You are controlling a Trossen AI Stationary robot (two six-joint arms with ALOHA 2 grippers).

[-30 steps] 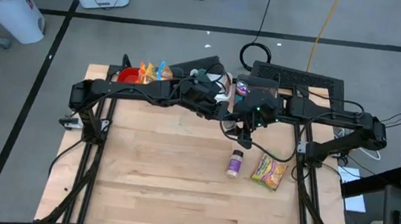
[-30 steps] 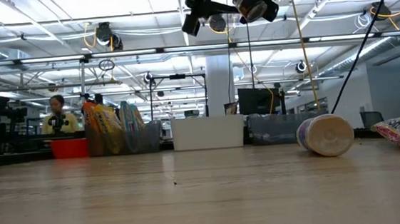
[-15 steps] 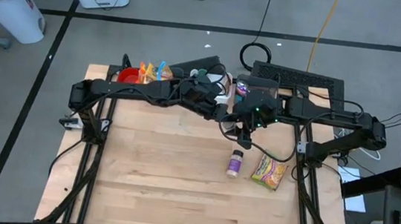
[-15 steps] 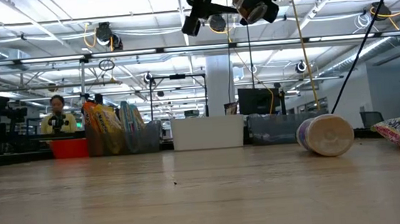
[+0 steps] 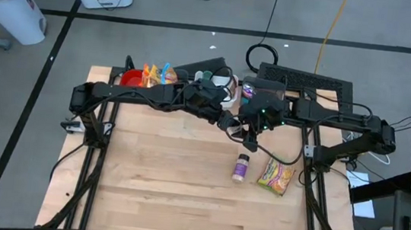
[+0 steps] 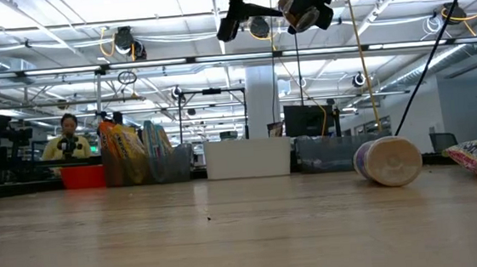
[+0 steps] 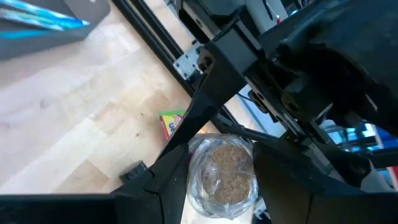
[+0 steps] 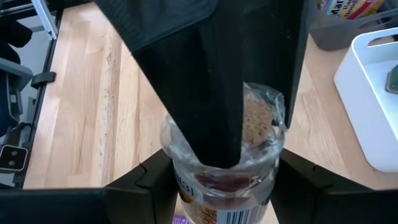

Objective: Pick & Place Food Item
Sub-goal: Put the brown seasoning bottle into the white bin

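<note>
A round brown food item in clear plastic wrap (image 7: 225,175) with a printed label (image 8: 217,208) is held high above the table's far middle, between both arms. It shows near the top of the low view (image 6: 302,13). My left gripper (image 7: 221,186) and my right gripper (image 8: 224,186) meet there (image 5: 235,123), only my right one shut on the wrapped item. In the right wrist view the left gripper's dark fingers (image 8: 217,93) cover much of the item. My left gripper has the wrapped item's round body (image 7: 193,177) between its two part-open fingers, coming from the table's left. The item is lifted clear of the table. My right gripper has the same item's lower, labelled part (image 8: 177,180) pinched between its two fingers, coming from the table's right.
A purple-labelled bottle (image 5: 240,167) lies on its side on the table right of centre, with a green-yellow snack bag (image 5: 275,176) beside it. At the far edge stand a red bowl (image 5: 129,77), a bin of colourful packets (image 5: 156,73) and a white bin (image 6: 249,158). A person (image 6: 67,138) shows far behind.
</note>
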